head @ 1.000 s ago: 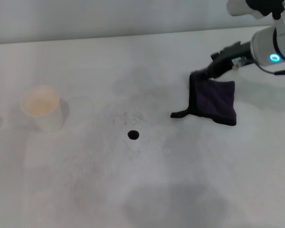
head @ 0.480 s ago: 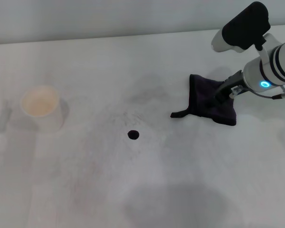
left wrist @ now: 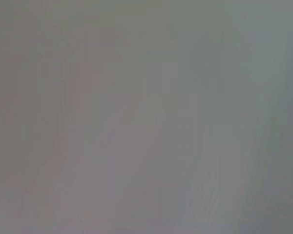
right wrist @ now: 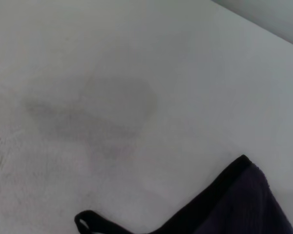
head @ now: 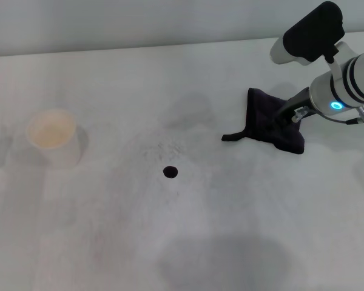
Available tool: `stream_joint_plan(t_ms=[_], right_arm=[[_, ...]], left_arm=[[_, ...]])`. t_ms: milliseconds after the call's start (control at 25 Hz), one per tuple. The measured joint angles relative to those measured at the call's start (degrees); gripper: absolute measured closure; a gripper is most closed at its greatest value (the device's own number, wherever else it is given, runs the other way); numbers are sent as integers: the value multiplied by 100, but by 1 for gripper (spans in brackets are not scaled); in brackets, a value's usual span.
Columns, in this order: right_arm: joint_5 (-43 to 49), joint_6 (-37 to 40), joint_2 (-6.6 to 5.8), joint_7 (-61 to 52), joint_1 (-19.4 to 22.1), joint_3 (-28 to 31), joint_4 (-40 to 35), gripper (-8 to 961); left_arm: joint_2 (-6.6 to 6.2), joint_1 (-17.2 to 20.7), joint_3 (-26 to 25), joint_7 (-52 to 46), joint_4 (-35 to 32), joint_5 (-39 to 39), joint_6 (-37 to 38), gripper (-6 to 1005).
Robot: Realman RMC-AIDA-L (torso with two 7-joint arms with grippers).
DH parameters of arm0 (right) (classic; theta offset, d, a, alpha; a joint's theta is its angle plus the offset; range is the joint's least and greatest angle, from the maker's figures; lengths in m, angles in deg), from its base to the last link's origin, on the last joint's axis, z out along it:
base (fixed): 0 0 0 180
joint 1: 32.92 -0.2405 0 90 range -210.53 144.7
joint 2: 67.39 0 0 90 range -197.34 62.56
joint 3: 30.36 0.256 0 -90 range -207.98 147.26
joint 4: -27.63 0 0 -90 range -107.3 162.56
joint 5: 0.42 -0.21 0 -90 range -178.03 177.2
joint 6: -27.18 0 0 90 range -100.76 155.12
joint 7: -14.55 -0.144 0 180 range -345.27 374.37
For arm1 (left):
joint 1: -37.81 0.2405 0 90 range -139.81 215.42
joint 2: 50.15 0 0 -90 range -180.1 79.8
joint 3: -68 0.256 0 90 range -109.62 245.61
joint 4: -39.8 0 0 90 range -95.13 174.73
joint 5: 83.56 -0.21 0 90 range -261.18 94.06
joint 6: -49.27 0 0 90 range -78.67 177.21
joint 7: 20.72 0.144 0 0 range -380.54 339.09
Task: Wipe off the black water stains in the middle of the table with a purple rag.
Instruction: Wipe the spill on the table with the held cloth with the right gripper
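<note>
The purple rag lies bunched on the white table at the far right, its small tail pointing toward the middle. My right gripper is down on the rag's right part and closing on it. The rag's dark edge and tail also show in the right wrist view. The black water stain is a small round spot in the middle of the table, well to the left of the rag and nearer the front. My left gripper is out of view; the left wrist view shows only plain grey.
A white cup stands at the left of the table. Faint grey smudges lie around the stain. The table's far edge runs along the top.
My right arm came down from the far side onto the rag. The rag has since bunched up and shifted slightly to the right and away.
</note>
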Motion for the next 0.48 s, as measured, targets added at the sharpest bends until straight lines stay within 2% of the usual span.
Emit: stream_joint_plan(t_ms=[120,480], right_arm=[[-8,36,-5,-11,-46,10,100,397],[-32,105,-11,-79,-239,31,426,551]], left_arm=[[0,2,0,-7,-48,4,0,108],[0,-22,0,-5,-97,5,0,109]])
